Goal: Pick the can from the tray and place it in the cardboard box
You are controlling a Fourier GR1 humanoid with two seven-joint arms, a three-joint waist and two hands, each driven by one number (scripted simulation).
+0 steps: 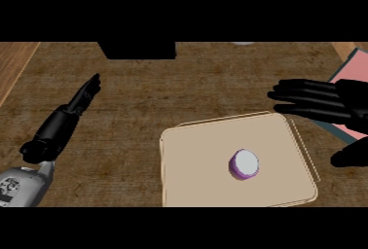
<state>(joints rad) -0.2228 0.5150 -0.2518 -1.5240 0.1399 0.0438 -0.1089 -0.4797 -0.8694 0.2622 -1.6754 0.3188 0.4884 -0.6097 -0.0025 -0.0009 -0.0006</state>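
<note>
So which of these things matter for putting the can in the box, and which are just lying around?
Job:
can, lying on the tray
pink cardboard box
right hand, open

Lying about:
left hand, resting
black block, at the counter's far edge

One purple can (244, 164) with a pale top stands on one tan tray. One pink cardboard box with a teal rim shows at the right edge. One dark block (137, 50) sits at the counter's (144, 97) far side. Two black hands: left hand (84, 97), right hand (316, 99)
</note>
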